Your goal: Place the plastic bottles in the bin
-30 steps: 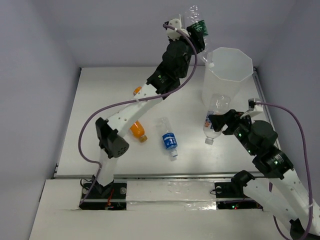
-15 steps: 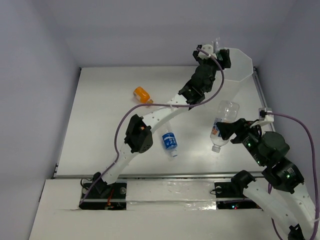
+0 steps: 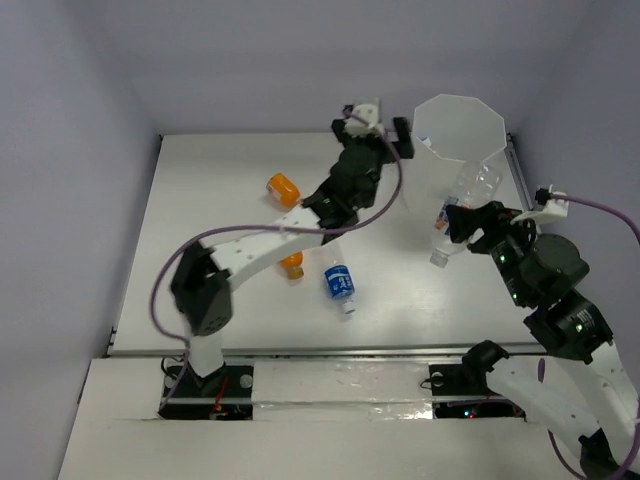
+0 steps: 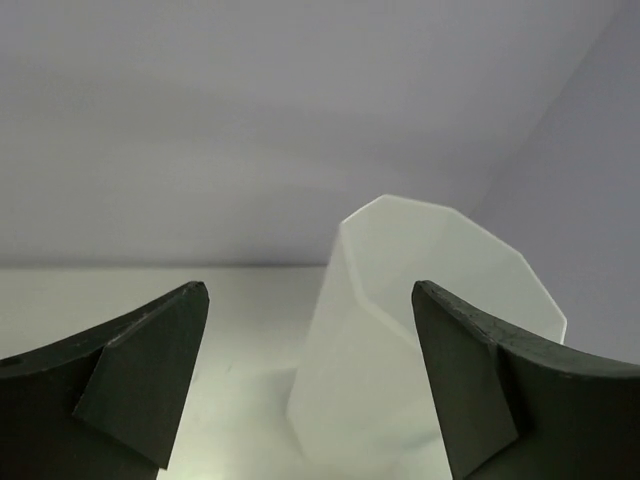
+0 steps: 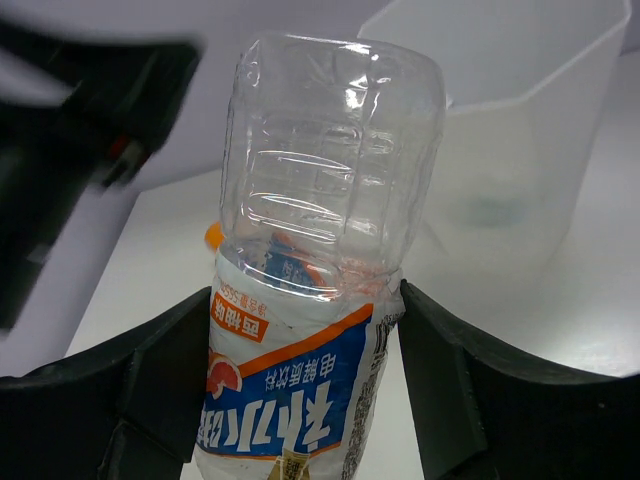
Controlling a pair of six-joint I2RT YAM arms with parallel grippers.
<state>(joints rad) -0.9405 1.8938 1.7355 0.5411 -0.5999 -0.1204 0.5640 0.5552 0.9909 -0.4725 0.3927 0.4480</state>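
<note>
The right gripper [image 5: 300, 385] clamps a clear bottle [image 5: 330, 180] labelled in orange and blue with white Chinese characters, beside the bin [image 5: 520, 150]; the left gripper [image 4: 310, 380] gapes wide and empty

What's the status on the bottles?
Left gripper open, empty, facing bin. Right gripper shut on clear bottle near bin. Two orange bottles, blue-label bottle on table. Nothing blocking.

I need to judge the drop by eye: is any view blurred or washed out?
Right wrist: the held bottle is sharp, label readable, but a dark shape at upper left is smeared. Left wrist: the bin is pale, low contrast against the wall. Top external: evenly lit, but the left arm is blurred.
</note>
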